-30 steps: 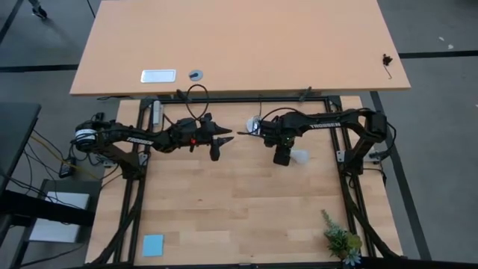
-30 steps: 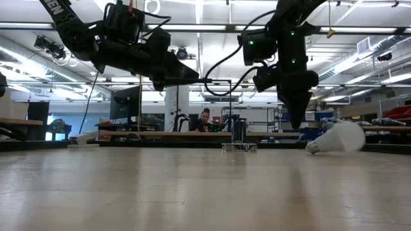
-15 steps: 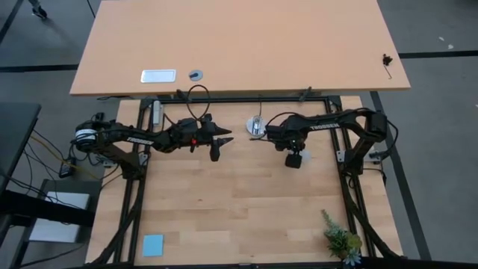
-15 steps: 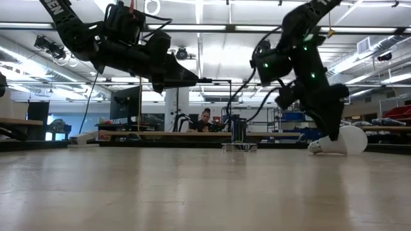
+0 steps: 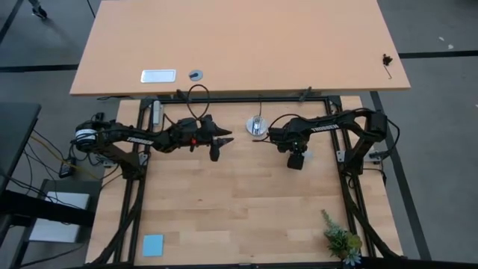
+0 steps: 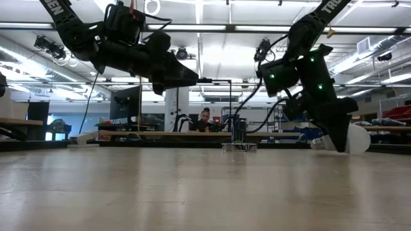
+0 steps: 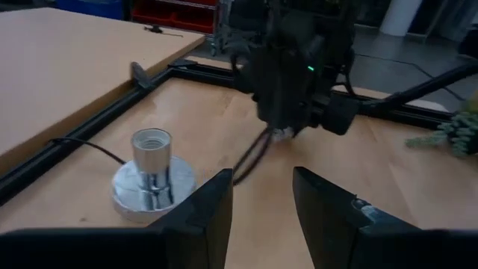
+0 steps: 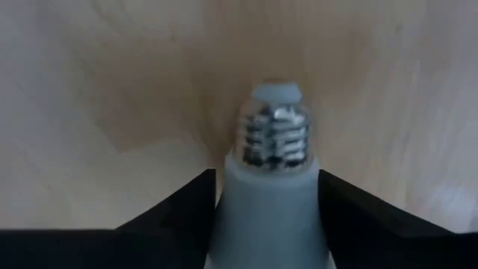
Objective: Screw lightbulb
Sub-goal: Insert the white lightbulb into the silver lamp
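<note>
The white lightbulb (image 8: 269, 217) lies on its side on the wooden table, with its grey screw base (image 8: 273, 136) pointing away from the wrist camera. It shows beside the gripper in the low view (image 6: 355, 138) and peeks out in the high view (image 5: 306, 152). My right gripper (image 5: 297, 159) is down on it, slanting, with one finger on each side. The silver socket disc (image 5: 256, 127) with its black cord stands on the table between the arms. My left gripper (image 5: 226, 138) hangs open and empty above the table, left of the socket. My right gripper has the bulb's white neck (image 8: 233, 196), just behind the screw base, between its two fingers (image 8: 183, 213). The fingers come slanting down from above and lie across the bulb. The bulb's round end (image 6: 357, 142) rests on the table.
The socket also shows in the left wrist view (image 7: 153, 179). A small green plant (image 5: 340, 240) stands at the near right corner and a blue square (image 5: 152, 244) at the near left. A large desk (image 5: 239, 45) lies beyond the far edge. A person (image 6: 205, 119) sits far behind.
My right gripper has gone toward the table's right edge and down onto the lightbulb, tipping to a slant. The bulb has slid a little toward the right edge.
</note>
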Controlling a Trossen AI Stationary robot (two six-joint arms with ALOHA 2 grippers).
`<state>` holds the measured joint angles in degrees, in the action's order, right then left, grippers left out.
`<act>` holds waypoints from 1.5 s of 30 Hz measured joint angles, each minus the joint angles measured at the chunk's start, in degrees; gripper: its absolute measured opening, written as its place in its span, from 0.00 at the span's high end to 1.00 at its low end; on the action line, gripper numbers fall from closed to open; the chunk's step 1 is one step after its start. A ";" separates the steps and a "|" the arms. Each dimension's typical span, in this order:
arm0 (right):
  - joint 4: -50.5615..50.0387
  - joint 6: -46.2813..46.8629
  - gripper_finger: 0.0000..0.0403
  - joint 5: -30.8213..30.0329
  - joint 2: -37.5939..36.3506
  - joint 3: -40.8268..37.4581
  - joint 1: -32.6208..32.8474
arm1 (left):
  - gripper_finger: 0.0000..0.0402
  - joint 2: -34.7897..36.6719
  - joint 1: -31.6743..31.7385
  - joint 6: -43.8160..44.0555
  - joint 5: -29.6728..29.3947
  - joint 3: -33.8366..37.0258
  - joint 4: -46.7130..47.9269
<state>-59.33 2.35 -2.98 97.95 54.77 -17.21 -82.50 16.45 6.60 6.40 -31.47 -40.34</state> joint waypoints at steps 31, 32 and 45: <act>-2.34 1.60 0.51 5.82 0.00 30.42 13.37 | 0.60 -11.85 -6.61 4.50 6.19 -10.33 -4.17; -2.13 1.66 0.51 5.81 0.00 30.42 13.58 | 0.59 -11.85 -6.87 4.58 5.47 -11.03 -2.80; 0.90 1.64 0.51 5.61 0.00 30.42 14.23 | 0.44 -12.98 -10.14 3.97 3.93 -14.81 -0.57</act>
<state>-58.43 3.99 2.63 97.95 85.19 -2.98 -95.48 6.31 10.57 10.33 -46.28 -40.91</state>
